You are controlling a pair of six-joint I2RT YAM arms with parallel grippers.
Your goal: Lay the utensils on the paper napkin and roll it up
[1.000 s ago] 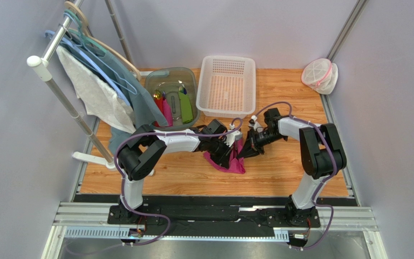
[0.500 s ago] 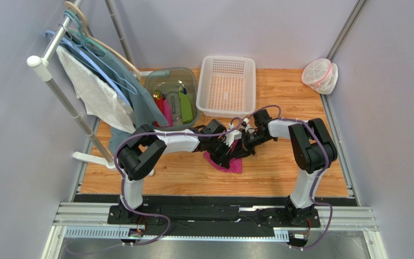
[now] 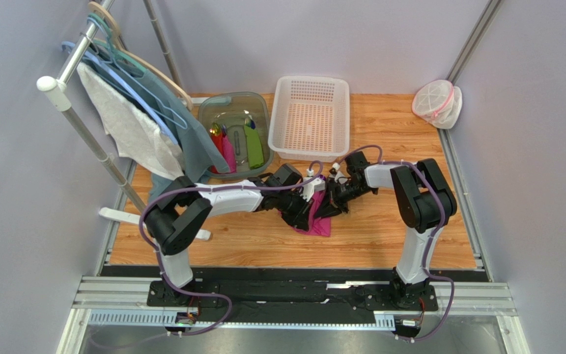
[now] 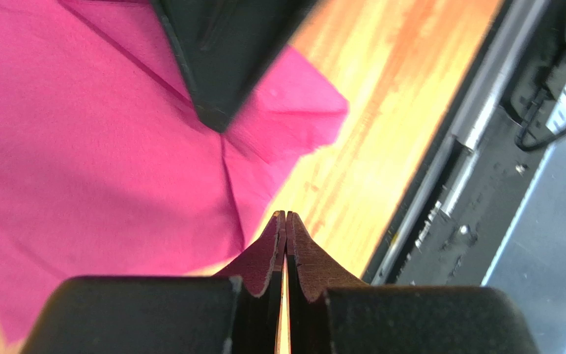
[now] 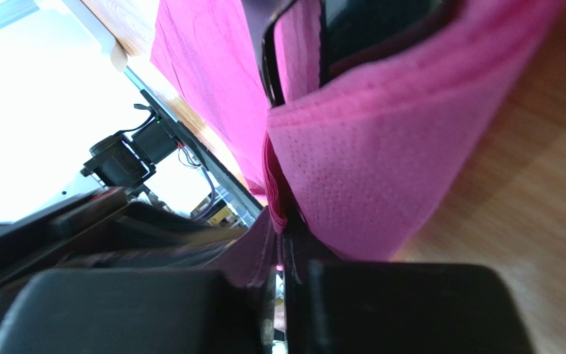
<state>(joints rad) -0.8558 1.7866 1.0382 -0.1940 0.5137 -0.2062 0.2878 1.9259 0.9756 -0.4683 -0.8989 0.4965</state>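
Note:
The magenta paper napkin [image 3: 320,221] lies folded on the wooden table between both grippers. My right gripper [image 3: 332,206] is shut on a raised fold of the napkin [image 5: 360,162], with pink paper pinched between its jaws [image 5: 282,230]. Dark utensil parts [image 5: 293,44] show inside that fold; I cannot tell spoon from knife. My left gripper [image 3: 302,212] is shut with nothing between its jaws [image 4: 286,215]. Its tips hover at the napkin's [image 4: 101,147] near edge, over bare wood. The dark shape above is a finger of the right gripper [image 4: 223,59].
A white basket [image 3: 309,118] stands at the back centre. Left of it a grey-green tub [image 3: 212,118] holds chunky green, pink and red items. A rack with hangers and cloth [image 3: 127,125] stands at the left. A white mesh bag sits back right.
My right gripper has moved left toward the left gripper, drawing the napkin's edge over, so the napkin looks narrower. The left arm has pulled slightly back and left.

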